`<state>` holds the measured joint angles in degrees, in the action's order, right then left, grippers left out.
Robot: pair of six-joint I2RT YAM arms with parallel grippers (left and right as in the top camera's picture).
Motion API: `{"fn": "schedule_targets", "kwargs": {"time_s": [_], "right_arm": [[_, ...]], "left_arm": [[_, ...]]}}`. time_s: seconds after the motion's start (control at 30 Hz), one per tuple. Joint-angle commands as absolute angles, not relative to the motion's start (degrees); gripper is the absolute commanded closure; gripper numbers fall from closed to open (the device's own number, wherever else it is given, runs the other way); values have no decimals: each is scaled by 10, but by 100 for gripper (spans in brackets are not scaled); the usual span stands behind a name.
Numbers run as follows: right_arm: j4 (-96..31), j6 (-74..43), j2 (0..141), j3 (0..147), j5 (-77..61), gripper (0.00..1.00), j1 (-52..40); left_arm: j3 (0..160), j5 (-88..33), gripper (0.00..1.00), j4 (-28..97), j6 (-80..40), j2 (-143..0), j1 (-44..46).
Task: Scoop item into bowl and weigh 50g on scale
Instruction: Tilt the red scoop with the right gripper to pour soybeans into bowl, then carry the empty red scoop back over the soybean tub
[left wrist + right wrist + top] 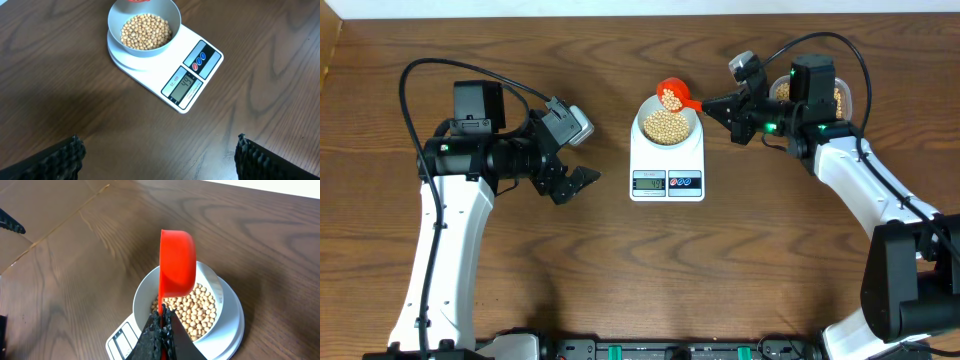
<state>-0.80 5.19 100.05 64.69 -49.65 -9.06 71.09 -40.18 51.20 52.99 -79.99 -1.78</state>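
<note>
A pale bowl (667, 122) half full of beige beans (146, 31) stands on the white scale (667, 160), whose display (183, 83) is lit. My right gripper (161, 325) is shut on the handle of a red scoop (177, 270), which hangs tilted on its side over the bowl's far rim. In the overhead view the scoop (673, 95) still holds some beans. My left gripper (575, 182) stands wide open over bare wood left of the scale, its fingers (60, 159) holding nothing.
A clear container (840, 97) holding more beans sits at the far right, partly behind the right arm. Dark wood tabletop (620, 270) surrounds the scale.
</note>
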Motion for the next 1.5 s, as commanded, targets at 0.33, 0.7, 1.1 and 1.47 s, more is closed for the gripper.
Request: {"fn": "schedule_targets", "kwargs": {"time_s": [0.33,0.7,1.1,1.47], "right_arm": [[36,9,1004,648,-542,99,-74],[28,9,1004,648,-542,99,-70],[69,-110,1004,648,-556,99,-56],[114,-202,1004,648,-570,99,5]], "left_arm": [[721,-407,2,514,540,-794,-18],[721,-407,2,514,540,-794,-18],[721,-407,2,514,540,-794,-18],[721,-407,2,514,540,-794,-18]]}}
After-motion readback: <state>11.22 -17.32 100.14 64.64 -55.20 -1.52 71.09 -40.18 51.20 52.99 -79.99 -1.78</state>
